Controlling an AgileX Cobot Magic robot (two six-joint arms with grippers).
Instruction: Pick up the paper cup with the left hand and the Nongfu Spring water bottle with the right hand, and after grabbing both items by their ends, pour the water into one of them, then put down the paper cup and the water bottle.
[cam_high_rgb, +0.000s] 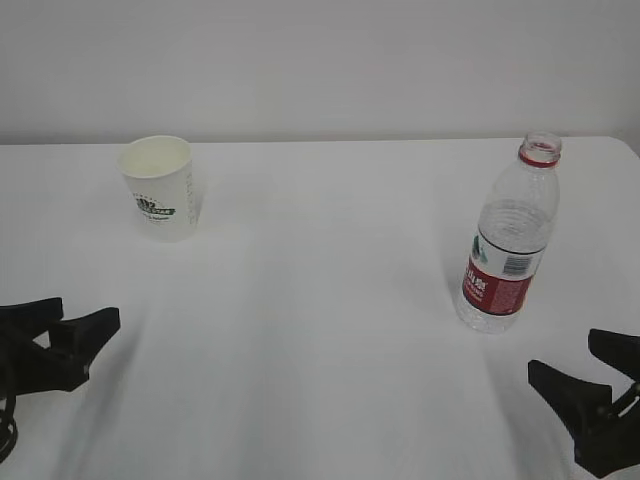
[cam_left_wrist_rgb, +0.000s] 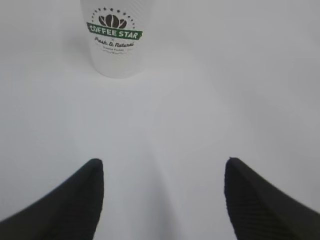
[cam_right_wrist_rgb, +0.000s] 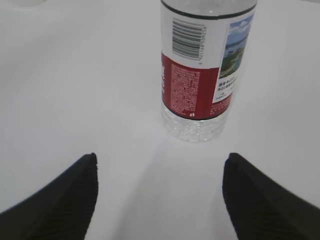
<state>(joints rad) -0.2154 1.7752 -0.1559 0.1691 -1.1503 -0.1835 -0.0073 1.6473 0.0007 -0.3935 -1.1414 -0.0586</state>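
Note:
The white paper cup (cam_high_rgb: 160, 187) with its green logo stands upright at the back left of the table; the left wrist view shows the paper cup (cam_left_wrist_rgb: 116, 40) ahead and a little left. My left gripper (cam_high_rgb: 82, 314) hovers low at the near left, open and empty, well short of the cup. The Nongfu Spring water bottle (cam_high_rgb: 508, 240) stands upright on the right, uncapped, with a red neck ring. In the right wrist view the bottle (cam_right_wrist_rgb: 200, 75) is close ahead, its base just beyond the fingers. My right gripper (cam_high_rgb: 565, 358) is open and empty, just in front of the bottle.
The white table (cam_high_rgb: 320, 330) spreads between cup and bottle, ending at a pale wall (cam_high_rgb: 320, 60) behind. The table's far right corner (cam_high_rgb: 625, 145) lies just beyond the bottle.

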